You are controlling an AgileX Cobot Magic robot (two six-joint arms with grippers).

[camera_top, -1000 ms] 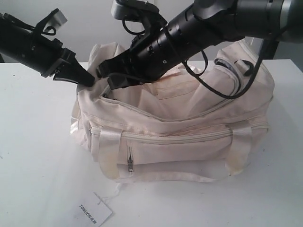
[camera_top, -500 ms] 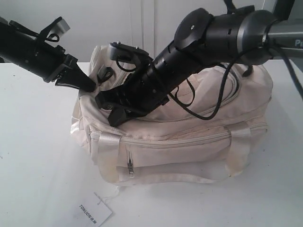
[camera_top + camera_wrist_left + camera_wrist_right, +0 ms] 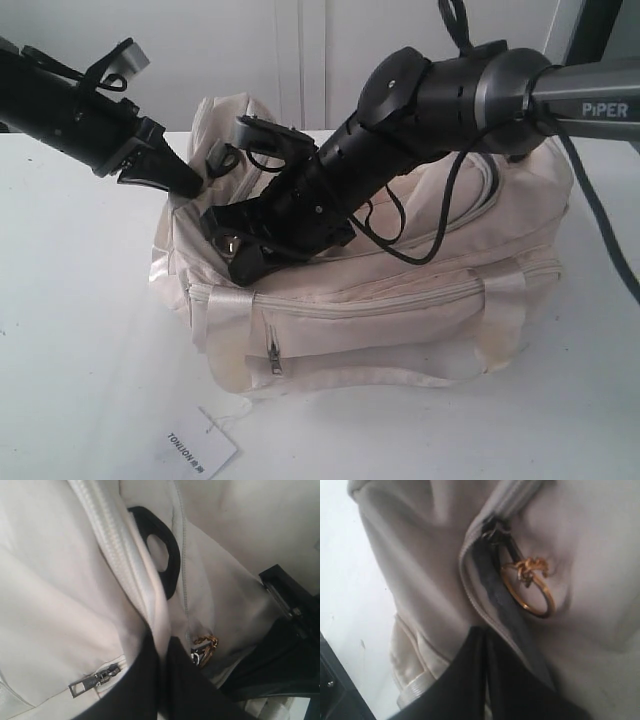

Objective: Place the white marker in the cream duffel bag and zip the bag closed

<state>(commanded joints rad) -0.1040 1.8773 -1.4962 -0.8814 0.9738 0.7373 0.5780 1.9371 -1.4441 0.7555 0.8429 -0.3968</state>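
The cream duffel bag (image 3: 400,305) lies on the white table (image 3: 70,330). My left gripper (image 3: 197,186) is shut on a fold of the bag's cream fabric (image 3: 159,630) at its left end, beside a black strap ring (image 3: 162,555). Reaching across the bag, my right gripper (image 3: 238,262) is shut, its tips (image 3: 484,632) pressed against the bag next to the zipper edge. The gold zipper pull (image 3: 530,587) hangs free just beyond them. A short gap of dark grey lining (image 3: 492,592) shows below the slider (image 3: 495,532). The white marker is out of view.
A white paper tag (image 3: 200,452) with black letters lies on the table in front of the bag. A grey side-pocket zipper pull (image 3: 92,680) shows in the left wrist view. The right arm's cables (image 3: 440,220) drape over the bag's top.
My right arm has swung down and left from above the bag's gaping mouth onto its front left top. The mouth has closed up and the bag sits flatter. The left gripper has barely moved.
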